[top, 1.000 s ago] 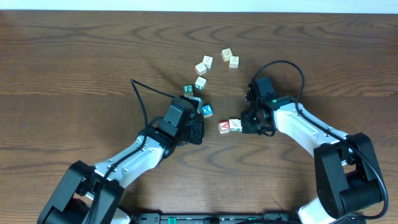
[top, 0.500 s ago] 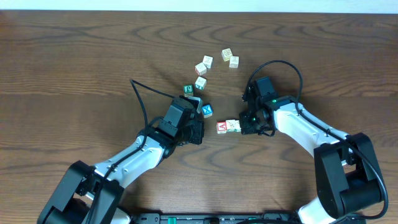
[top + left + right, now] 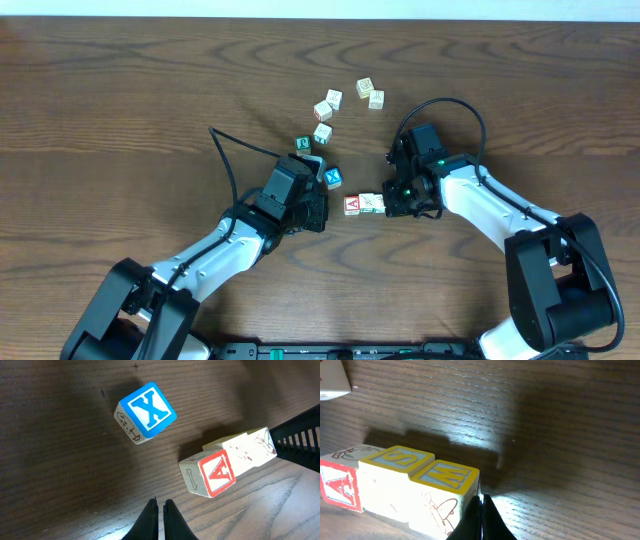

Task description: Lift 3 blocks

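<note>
Three blocks lie in a row on the table: a red "A" block (image 3: 337,491) (image 3: 352,205), a cream block with a yellow-framed "S" (image 3: 395,477) (image 3: 371,203), and a cream block with a yellow-framed "M" (image 3: 445,492). My right gripper (image 3: 481,497) (image 3: 392,205) is shut, its tips pressed against the end of the "M" block. My left gripper (image 3: 160,503) (image 3: 322,208) is shut and empty, just left of the "A" block (image 3: 212,476) and below the blue "X" cube (image 3: 146,411).
The blue "X" cube (image 3: 333,178) and a green-faced cube (image 3: 303,144) sit beside my left gripper. Several cream cubes (image 3: 328,108) lie scattered farther back, with two more (image 3: 371,93) to their right. A black cable (image 3: 450,102) loops over the right arm.
My right gripper has slid left, pushing the row of blocks a little toward the left gripper. The left arm has stayed put.
</note>
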Robot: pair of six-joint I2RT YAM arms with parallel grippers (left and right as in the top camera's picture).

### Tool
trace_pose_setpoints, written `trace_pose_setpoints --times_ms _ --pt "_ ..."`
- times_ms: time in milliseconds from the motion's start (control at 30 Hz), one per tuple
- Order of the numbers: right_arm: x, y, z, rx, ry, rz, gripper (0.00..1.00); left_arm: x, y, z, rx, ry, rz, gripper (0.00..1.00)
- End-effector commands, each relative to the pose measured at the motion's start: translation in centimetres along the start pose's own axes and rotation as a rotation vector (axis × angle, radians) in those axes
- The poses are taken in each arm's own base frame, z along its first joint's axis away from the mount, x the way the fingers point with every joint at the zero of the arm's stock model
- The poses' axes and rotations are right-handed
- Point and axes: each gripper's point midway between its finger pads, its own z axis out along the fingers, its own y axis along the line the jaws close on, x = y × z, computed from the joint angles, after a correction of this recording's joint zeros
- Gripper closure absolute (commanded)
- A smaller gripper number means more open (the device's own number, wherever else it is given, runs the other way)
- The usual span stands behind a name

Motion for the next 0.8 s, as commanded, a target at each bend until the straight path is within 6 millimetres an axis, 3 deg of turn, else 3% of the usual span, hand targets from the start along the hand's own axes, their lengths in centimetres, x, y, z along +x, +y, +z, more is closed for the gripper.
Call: trace_pose_setpoints --times_ms 0,433,767 --pt "-0.2 0.5 -0.4 -0.028 -0.007 -0.015 0.99 0.1 -0.2 0.3 0.007 0.012 -0.008 0.92" --pt "0.1 0.4 -0.4 -0.027 0.004 0.011 0.99 0.3 -0.1 0.3 0.002 0.022 -0.095 0.93" --pt "0.1 0.6 -0.4 -0.035 0.005 0.017 0.99 3.0 1.1 2.0 -0.026 0.124 -0.186 0.93"
